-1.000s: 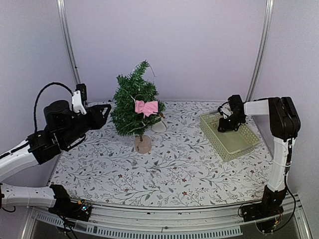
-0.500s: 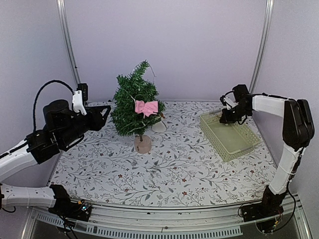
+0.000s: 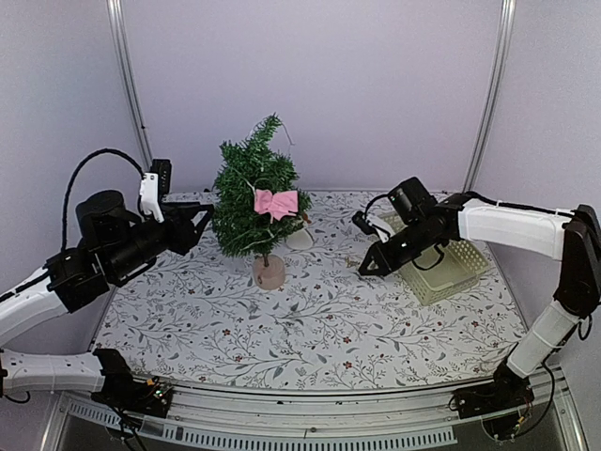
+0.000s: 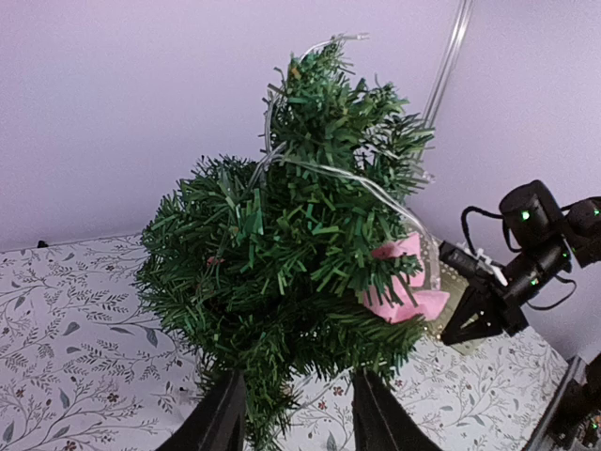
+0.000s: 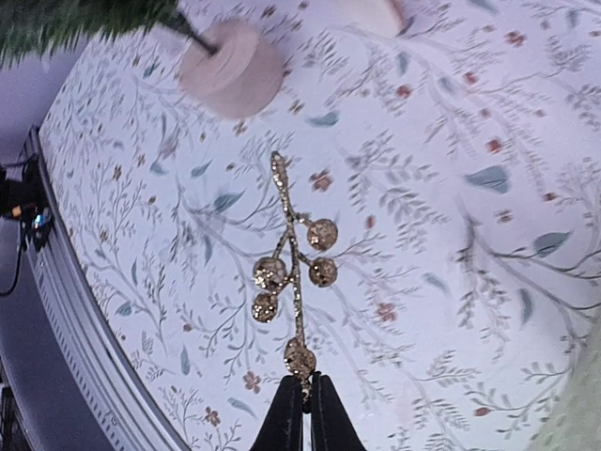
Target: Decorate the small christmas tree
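small christmas tree [image 3: 254, 202], dark green, upright, pale base

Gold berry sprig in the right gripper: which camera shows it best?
Right wrist. The gold berry sprig hangs mid-frame, sharp, its stem pinched by the right gripper. Top external and left wrist show that gripper from afar, the sprig too small to make out.

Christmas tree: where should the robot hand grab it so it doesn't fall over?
Probably the thin bare trunk, just above the round base, coming in low from the left hand side. The small christmas tree has bristly branches that would likely bend and slip, and the pink bow hangs toward the other side.
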Controlling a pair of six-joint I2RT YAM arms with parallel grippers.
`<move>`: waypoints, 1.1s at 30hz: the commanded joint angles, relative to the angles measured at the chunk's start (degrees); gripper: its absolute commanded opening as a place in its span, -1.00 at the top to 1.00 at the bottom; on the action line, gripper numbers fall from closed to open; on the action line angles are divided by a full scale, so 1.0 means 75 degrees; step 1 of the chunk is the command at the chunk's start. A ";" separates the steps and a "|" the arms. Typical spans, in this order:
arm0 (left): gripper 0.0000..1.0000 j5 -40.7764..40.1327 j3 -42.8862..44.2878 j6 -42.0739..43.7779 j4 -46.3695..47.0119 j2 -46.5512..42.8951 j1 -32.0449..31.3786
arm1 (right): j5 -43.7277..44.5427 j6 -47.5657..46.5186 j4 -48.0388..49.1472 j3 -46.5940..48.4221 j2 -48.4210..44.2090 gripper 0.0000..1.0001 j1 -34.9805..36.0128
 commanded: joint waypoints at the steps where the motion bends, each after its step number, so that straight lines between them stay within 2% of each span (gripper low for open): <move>1: 0.20 0.0308 -0.0210 0.0266 -0.0014 -0.0253 -0.0022 | -0.0121 0.0140 -0.0100 -0.0401 0.0472 0.88 0.0777; 10: 0.28 0.0309 -0.0343 0.0633 -0.0774 -0.0326 -0.0769 | 0.0119 -0.0300 -0.0058 0.0408 0.2161 0.85 0.2278; 19: 0.34 0.0994 -0.0009 0.1183 -0.1899 0.0286 -0.1375 | 0.0590 -0.1249 -0.0589 0.1511 0.3085 0.79 0.2893; 25: 0.34 0.1611 0.0304 0.1534 -0.2418 0.0972 -0.1806 | 0.0711 -0.1532 -0.0712 0.1469 0.3232 0.63 0.3123; 29: 0.32 0.2035 0.0612 0.1797 -0.2667 0.1554 -0.2034 | 0.0777 -0.1417 -0.0742 0.1409 0.3108 0.26 0.3168; 33: 0.31 0.2427 0.1061 0.2084 -0.2941 0.2407 -0.2320 | 0.0704 -0.0925 -0.0546 0.1048 0.2452 0.14 0.2820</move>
